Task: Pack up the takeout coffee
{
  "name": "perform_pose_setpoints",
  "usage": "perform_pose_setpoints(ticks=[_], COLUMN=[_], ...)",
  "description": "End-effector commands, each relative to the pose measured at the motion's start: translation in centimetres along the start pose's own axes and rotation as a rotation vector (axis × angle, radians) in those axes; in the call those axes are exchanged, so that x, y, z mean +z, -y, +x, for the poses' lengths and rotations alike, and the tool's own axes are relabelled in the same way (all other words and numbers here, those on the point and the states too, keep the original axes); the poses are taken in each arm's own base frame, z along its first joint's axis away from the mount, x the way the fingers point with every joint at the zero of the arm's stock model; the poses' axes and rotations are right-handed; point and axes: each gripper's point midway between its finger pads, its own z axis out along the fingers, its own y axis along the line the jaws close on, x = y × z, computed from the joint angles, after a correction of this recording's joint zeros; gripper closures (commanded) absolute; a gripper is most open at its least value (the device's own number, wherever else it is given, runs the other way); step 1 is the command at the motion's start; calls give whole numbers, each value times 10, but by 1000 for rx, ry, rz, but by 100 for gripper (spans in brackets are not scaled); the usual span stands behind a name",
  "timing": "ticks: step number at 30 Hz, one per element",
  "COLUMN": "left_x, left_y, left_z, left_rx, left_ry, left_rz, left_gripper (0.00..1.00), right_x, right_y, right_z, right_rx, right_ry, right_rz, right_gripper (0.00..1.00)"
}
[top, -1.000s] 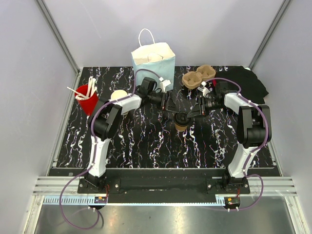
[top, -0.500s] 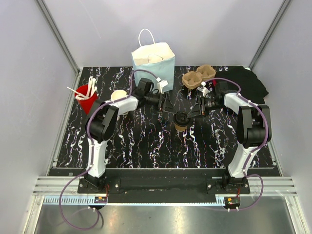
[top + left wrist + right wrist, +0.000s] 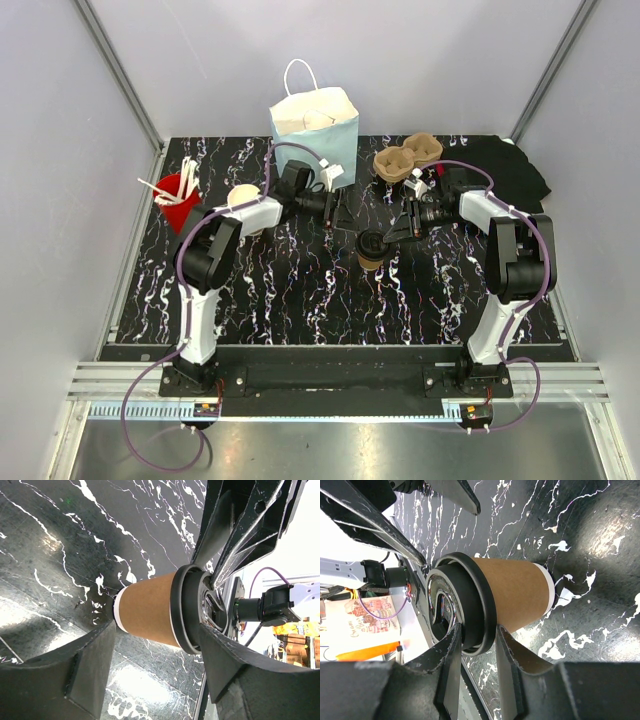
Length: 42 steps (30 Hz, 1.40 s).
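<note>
Your table (image 3: 300, 290): black with white marbling, carries every item below. Pale blue paper bag (image 3: 315, 125): upright at the far edge, mouth open. Brown pulp carrier (image 3: 405, 157): near the bag, to its right. Your left hand (image 3: 337, 212): fingers part open, closing on the cup. Your right hand (image 3: 392, 233): pinched on the lid's rim. Takeout coffee cup (image 3: 147, 615): upright mid-table, between both hands. Black lid (image 3: 470, 610): seated on the cup.
</note>
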Motion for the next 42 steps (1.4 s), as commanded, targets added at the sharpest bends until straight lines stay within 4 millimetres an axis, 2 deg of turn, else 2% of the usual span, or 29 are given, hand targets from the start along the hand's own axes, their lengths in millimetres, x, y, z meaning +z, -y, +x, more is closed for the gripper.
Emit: perform_pose_setpoints(ticks=[1,5,8,12,19,27,35,42], left_x=[4,7,9,10,11,9,14,17], left_y=[8,4,1,-3,-13,-17,-24,-31], left_z=[-7,-2,3,9,18,30,54,64], left_rx=[57,48,40,30,23,54,84,113], left_ry=[21,10,2,-6,-24,-45,-108,-143], left_rz=[20,17,15,5,-26,-69,-145,-192], left_gripper=[32,36,43,58,72,78,82,79], right_x=[5,5,5,6,6,5,8,9], right_y=[11,11,12,12,16,15,14,18], right_z=[5,5,5,6,7,7,11,18], right_rx=[-17,-18,-17,-18,-25,-59,-105,-134], right_ry=[-27,-29,-31,-34,-38,-41,-60,-78], right_rz=[34,33,35,37,61,88,127,167], right_gripper=[75,75,75,75,76,76,77,77])
